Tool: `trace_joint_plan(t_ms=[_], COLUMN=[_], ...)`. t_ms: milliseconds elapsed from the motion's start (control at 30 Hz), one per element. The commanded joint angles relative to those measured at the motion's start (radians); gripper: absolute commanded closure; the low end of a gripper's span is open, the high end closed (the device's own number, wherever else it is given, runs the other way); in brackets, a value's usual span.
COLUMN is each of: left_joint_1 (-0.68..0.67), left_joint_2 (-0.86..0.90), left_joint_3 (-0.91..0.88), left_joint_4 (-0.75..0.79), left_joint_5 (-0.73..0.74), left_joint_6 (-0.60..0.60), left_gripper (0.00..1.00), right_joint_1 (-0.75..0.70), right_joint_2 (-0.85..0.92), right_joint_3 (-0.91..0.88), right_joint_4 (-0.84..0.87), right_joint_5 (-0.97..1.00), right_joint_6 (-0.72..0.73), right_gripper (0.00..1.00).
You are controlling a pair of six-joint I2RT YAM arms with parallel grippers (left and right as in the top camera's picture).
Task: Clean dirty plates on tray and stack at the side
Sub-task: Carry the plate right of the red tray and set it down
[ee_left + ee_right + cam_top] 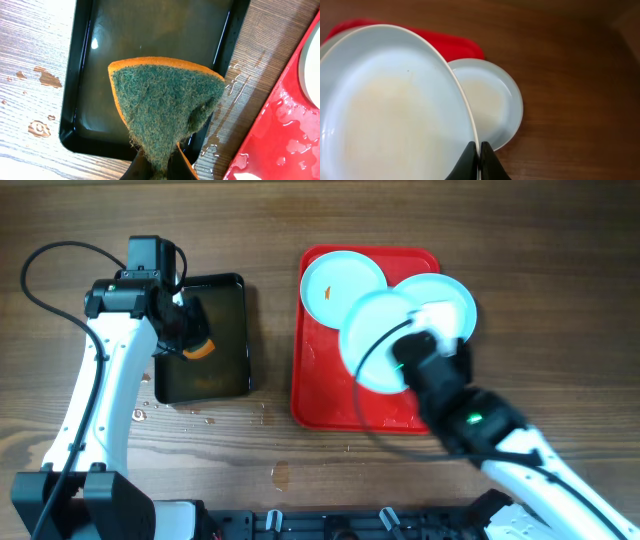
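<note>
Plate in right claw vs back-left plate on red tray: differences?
The held plate is pinched at its rim by the right claw and raised; the back-left plate lies flat on the red tray. The back-left plate shows an orange smear; the held plate only a faint yellowish film. Both are round, pale blue-white and of similar size.

The bench (560,240) is dark brown wood, its grain running left to right in the overhead view. It fills most of the background, but a paler surface shows beyond its edge at the top right of the right wrist view. The light is even and comes from above, and the boards look paler under glare in the left wrist view. Water drops (281,473) lie on the wood towards the front. A black rail (350,525), possibly a mounting frame, lines the front edge.
</note>
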Motion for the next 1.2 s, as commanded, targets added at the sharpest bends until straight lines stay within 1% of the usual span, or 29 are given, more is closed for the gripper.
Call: trace_joint_plan(t_ms=[0,33,133,200,267,367,467,500,533,567,600,633,667,700,767,800,833,900,967,1033,1167], left_joint_1=[0.003,0.003,0.003,0.003,0.003,0.003,0.003,0.003,0.003,0.003,0.003,0.003,0.003,0.003,0.003,0.003,0.003,0.003,0.003,0.003,0.003], left_joint_2=[-0.006,-0.006,-0.006,-0.006,-0.006,-0.006,-0.006,-0.006,-0.006,-0.006,-0.006,-0.006,-0.006,-0.006,-0.006,-0.006,-0.006,-0.006,-0.006,-0.006,-0.006], left_joint_3=[-0.005,-0.005,-0.005,-0.005,-0.005,-0.005,-0.005,-0.005,-0.005,-0.005,-0.005,-0.005,-0.005,-0.005,-0.005,-0.005,-0.005,-0.005,-0.005,-0.005,-0.005], left_joint_4=[0.000,0.001,0.000,0.001,0.001,0.001,0.001,0.001,0.001,0.001,0.001,0.000,0.000,0.000,0.000,0.000,0.000,0.000,0.001,0.001,0.000], left_joint_5=[0.012,0.013,0.013,0.013,0.013,0.013,0.013,0.013,0.013,0.013,0.013,0.013,0.013,0.013,0.018,0.029,0.043,0.061,0.060,0.060,0.061], left_joint_6=[0.014,0.018,0.032,0.032,0.032,0.032,0.032,0.032,0.032,0.032,0.032,0.032,0.032,0.032,0.032,0.032,0.032,0.033,0.036,0.036,0.036], left_gripper=[0.96,0.96,0.96,0.96,0.96,0.96,0.96,0.96,0.96,0.96,0.96,0.96,0.96,0.96,0.96,0.96,0.96,0.96,0.96,0.96,0.96], right_joint_1=[-0.321,-0.392,-0.680,-0.856,-0.996,-1.126,-1.204,-1.215,-1.221,-1.222,-1.221,-1.221,-1.221,-1.221,-1.212,-1.199,-1.173,-1.113,-1.020,-0.925,-0.733], right_joint_2=[-0.068,-0.067,-0.030,0.020,0.089,0.201,0.322,0.352,0.379,0.402,0.422,0.429,0.429,0.423,0.406,0.394,0.378,0.357,0.354,0.364,0.400], right_joint_3=[0.037,0.037,0.037,0.037,0.037,0.037,0.037,0.037,0.037,0.037,0.037,0.037,0.037,0.037,0.037,0.037,0.037,0.037,0.037,0.037,0.037], right_joint_4=[-0.031,-0.039,-0.045,-0.045,-0.039,-0.003,0.061,0.082,0.114,0.153,0.199,0.229,0.254,0.269,0.286,0.278,0.251,0.179,0.114,0.089,0.143], right_joint_5=[-0.352,-0.400,-0.576,-0.624,-0.652,-0.672,-0.683,-0.691,-0.705,-0.727,-0.780,-0.847,-0.940,-1.012,-1.166,-1.213,-1.243,-1.224,-1.118,-0.993,-0.766], right_joint_6=[0.137,0.154,0.164,0.192,0.237,0.274,0.294,0.295,0.287,0.251,0.183,0.137,0.105,0.103,0.097,0.082,0.047,-0.014,-0.056,-0.085,-0.119], right_gripper=[0.95,0.96,0.96,0.95,0.96,0.96,0.96,0.96,0.93,0.87,0.73,0.60,0.54,0.51,0.51,0.51,0.51,0.51,0.50,0.53,0.53])
